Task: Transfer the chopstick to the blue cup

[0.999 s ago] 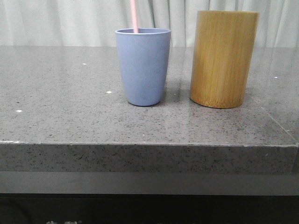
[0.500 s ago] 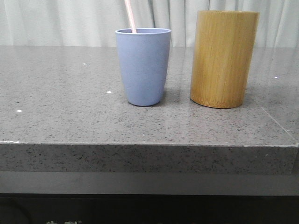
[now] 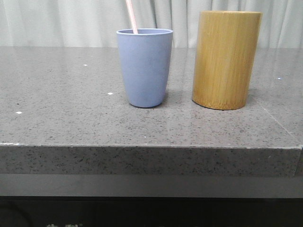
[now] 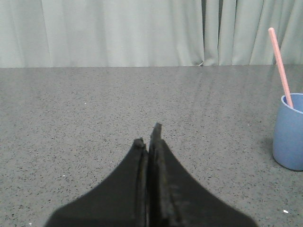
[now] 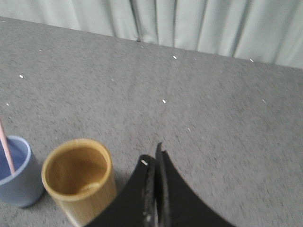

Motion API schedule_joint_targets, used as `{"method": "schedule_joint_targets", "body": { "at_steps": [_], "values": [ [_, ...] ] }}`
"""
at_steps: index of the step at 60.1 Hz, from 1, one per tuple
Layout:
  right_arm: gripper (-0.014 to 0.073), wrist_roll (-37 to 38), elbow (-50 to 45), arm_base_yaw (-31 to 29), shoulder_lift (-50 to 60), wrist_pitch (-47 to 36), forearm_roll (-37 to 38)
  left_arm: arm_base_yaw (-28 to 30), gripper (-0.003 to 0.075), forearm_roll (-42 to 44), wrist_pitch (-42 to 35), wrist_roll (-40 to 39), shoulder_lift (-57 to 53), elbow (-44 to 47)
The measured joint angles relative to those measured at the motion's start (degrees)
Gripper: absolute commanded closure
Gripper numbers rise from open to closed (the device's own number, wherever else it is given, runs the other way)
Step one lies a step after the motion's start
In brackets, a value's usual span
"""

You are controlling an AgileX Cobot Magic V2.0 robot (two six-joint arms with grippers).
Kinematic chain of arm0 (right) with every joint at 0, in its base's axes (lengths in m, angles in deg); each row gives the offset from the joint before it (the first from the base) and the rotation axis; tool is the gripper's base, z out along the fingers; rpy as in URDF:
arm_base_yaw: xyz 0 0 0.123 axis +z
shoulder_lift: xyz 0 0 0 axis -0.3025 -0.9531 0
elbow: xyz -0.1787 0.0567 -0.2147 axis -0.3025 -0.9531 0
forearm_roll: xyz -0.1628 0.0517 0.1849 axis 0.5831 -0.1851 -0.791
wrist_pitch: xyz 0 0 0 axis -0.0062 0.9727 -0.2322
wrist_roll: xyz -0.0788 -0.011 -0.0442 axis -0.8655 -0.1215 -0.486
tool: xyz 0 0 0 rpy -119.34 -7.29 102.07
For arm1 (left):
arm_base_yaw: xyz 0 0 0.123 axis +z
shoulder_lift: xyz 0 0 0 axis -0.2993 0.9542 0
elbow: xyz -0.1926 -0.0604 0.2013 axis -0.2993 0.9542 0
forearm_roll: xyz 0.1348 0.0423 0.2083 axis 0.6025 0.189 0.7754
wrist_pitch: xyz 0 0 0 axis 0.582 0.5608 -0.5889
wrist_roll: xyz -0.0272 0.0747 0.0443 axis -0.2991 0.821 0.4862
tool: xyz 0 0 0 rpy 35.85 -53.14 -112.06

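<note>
The chopstick (image 3: 131,16) is seen standing inside the blue cup (image 3: 145,66), leaned leftward where it was upright earlier. The bamboo cylinder (image 3: 226,59) is set just beside the cup on the table (image 3: 71,118). The left hand (image 4: 147,142) and right hand (image 5: 154,158) are pressed together, empty.

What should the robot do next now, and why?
Probably nothing more than pull both arms back. The chopstick already leans inside the blue cup, and the left end effector and right end effector are shut, holding nothing. The bamboo cylinder looks empty.
</note>
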Motion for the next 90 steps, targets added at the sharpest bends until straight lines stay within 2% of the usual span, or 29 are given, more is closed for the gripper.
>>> {"method": "schedule_joint_targets", "body": {
  "at_steps": [17,31,43,90],
  "values": [
    [0.0713,0.00,-29.48,-0.47,24.70,-12.09,-1.16,0.00,0.0739,0.00,0.00,0.00,0.00,0.00],
    [0.0714,0.00,-45.93,-0.47,42.61,-22.57,-3.93,0.00,0.0739,0.00,0.00,0.00,0.00,0.00],
    [0.0714,0.00,-48.99,-0.47,47.91,-25.06,-4.28,0.00,0.0739,0.00,0.00,0.00,0.00,0.00],
    [0.0714,-0.12,-48.99,-0.47,48.03,-25.64,-4.28,0.00,0.0739,0.00,0.00,0.00,0.00,0.00]
  ]
}}
